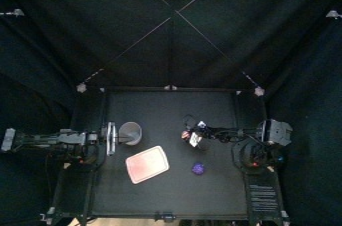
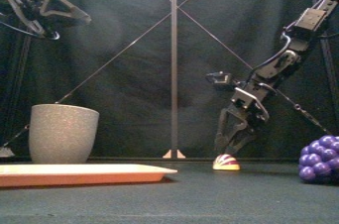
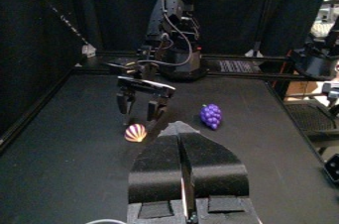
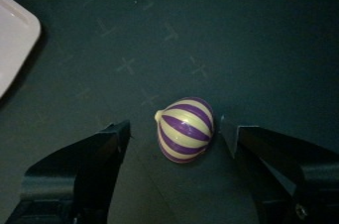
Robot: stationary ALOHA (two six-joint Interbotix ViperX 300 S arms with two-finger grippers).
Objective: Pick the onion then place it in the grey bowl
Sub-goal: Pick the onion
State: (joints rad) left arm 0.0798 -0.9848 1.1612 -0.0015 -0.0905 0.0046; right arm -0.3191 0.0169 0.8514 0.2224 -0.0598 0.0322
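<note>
Items on the desk [image 1: 174, 105], by kind:
- 1 onion [image 4: 187, 132], a striped toy
- 1 grape bunch [image 2: 318, 159], a purple toy
- 1 grey bowl [image 2: 63, 133], tall and speckled
- 1 pink tray [image 2: 79, 173], flat

Subtotals: 2 toy foods, 2 vessels, 4 loose items in all.

Fixed equipment: 2 arms, each with one gripper: left gripper [image 3: 185, 137] and right gripper [image 2: 229, 149]. There are 2 jaws per gripper, 4 jaws in total.

A small black table [image 1: 174, 195] stands inside a dim booth. Black curtains [image 1: 171, 20] hang behind its far edge and along both sides.
</note>
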